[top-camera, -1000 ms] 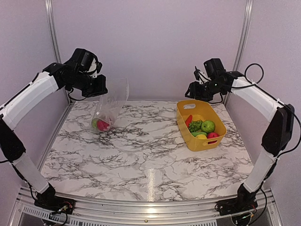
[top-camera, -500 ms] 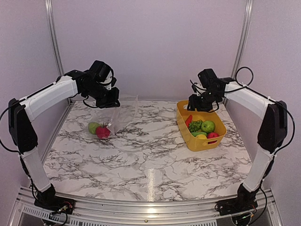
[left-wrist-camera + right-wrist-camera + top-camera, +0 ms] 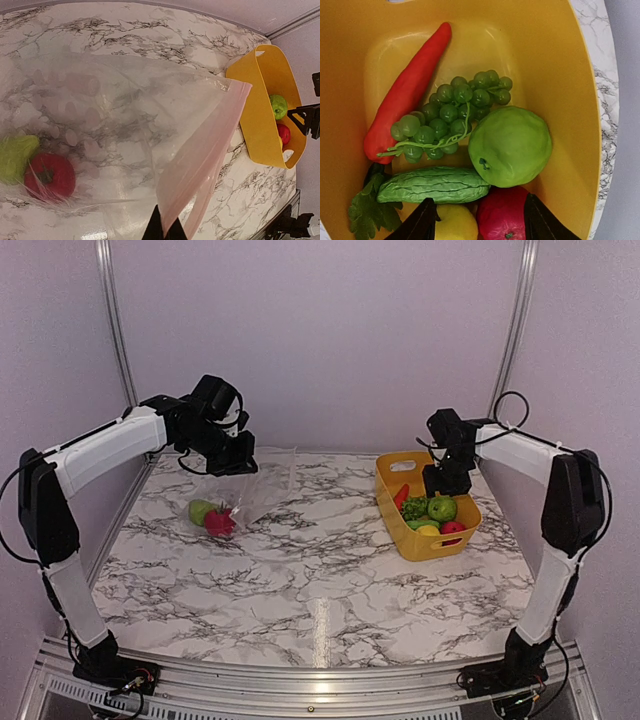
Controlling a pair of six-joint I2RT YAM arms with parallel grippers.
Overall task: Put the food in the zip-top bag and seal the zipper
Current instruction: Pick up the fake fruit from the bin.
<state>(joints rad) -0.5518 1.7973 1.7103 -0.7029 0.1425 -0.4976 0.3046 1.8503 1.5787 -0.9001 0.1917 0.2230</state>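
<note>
The clear zip-top bag slopes from my left gripper down to the table at the back left. A red fruit and a green piece lie in its bottom. My left gripper is shut on the pale pink zipper at the bag's mouth. The other food lies in the yellow basket: a long red piece, green grapes, a green apple, a cucumber, a yellow fruit and a red fruit. My right gripper hangs open just above them, holding nothing.
The yellow basket stands at the back right of the marble table. A leafy green piece sits in the basket's corner. Pale walls and metal posts close the back and sides.
My left arm has lowered the bag and swung it right, so it now drapes on the table. My right gripper has come down over the basket, close above the food.
</note>
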